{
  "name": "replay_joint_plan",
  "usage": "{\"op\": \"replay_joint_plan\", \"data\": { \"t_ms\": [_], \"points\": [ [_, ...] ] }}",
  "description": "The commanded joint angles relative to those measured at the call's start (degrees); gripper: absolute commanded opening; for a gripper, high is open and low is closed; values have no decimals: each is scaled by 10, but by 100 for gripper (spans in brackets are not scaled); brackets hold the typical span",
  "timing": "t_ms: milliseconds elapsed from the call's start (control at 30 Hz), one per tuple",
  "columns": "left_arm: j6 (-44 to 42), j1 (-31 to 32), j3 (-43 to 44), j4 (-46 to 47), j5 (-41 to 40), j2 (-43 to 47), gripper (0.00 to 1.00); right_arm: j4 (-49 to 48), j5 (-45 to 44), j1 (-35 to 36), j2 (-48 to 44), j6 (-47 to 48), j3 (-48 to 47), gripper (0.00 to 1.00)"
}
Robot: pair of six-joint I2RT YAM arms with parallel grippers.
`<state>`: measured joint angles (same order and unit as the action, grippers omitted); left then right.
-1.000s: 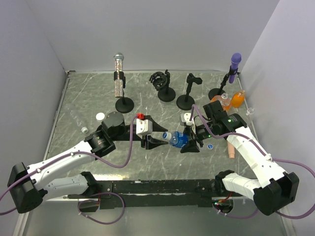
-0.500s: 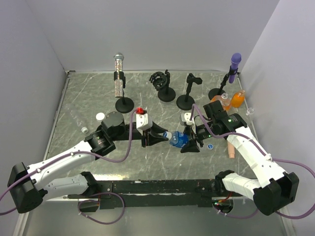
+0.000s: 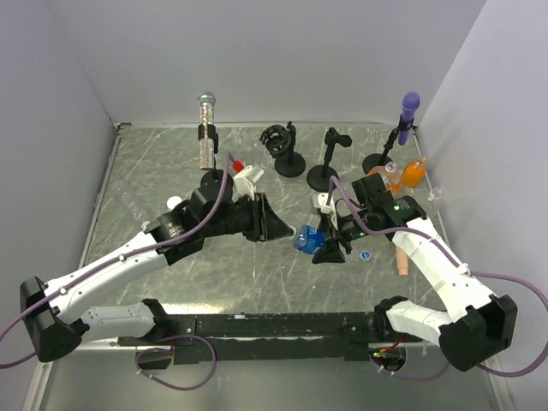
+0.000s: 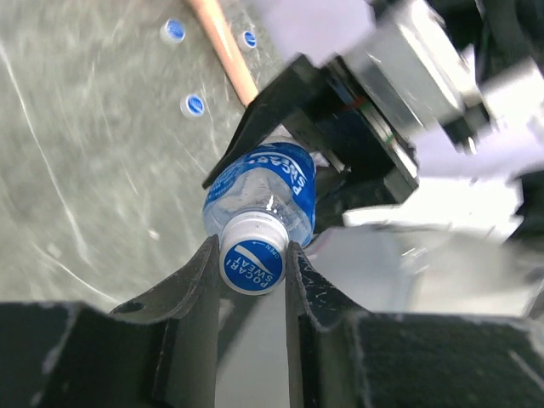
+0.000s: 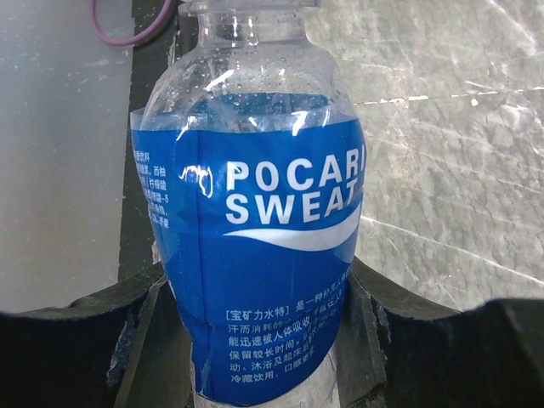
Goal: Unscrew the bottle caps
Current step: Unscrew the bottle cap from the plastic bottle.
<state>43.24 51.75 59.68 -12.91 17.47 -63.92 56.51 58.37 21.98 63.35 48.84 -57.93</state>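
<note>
Left wrist: left end effector (image 4: 251, 252) pinching one cap (image 4: 252, 264); right end effector (image 5: 259, 299) clamping bottle (image 5: 255, 212).

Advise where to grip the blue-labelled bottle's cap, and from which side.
Pinch the cap by its white side wall, coming end-on from the left arm's side: its face points that way, and the right gripper holds the bottle.

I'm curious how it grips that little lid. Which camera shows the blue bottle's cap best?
The left wrist view: the cap faces the lens, pinched between the left jaws. From above it is a tiny pale speck; the right wrist view shows the label and neck of the bottle, not the cap.
</note>
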Motion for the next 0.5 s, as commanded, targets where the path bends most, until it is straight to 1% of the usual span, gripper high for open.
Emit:
{"op": "replay_joint_plan", "data": {
  "t_ms": [0,33,67,133,167,200,233,267,333,400,467],
  "points": [
    [205,-3,22,-63,-69,12,1,-5,6,0,0,17,-14,25],
    [207,-3,18,-53,-68,14,1,-5,6,0,0,16,-15,25],
    [208,-3,19,-52,-62,12,6,-5,6,0,-2,15,-15,25],
    [194,-3,25,-50,-56,4,29,-5,4,0,-2,14,-13,25],
    [186,-3,25,-50,-54,1,45,-6,3,0,-4,14,-12,25],
    [173,-2,25,-48,-60,2,58,-6,3,0,-5,13,-10,25],
    [163,-2,20,-42,-60,5,68,-6,3,0,-6,14,-9,25],
    [151,-2,16,-34,-60,10,76,-6,3,0,-6,13,-10,25],
    [121,-4,9,-33,-67,23,87,-6,3,0,-7,14,-9,25],
    [76,-5,2,-32,-67,39,94,-7,4,0,-6,14,-9,25],
    [-2,-5,-9,-25,-42,60,98,-7,5,0,-5,15,-10,25]
  ]
}}
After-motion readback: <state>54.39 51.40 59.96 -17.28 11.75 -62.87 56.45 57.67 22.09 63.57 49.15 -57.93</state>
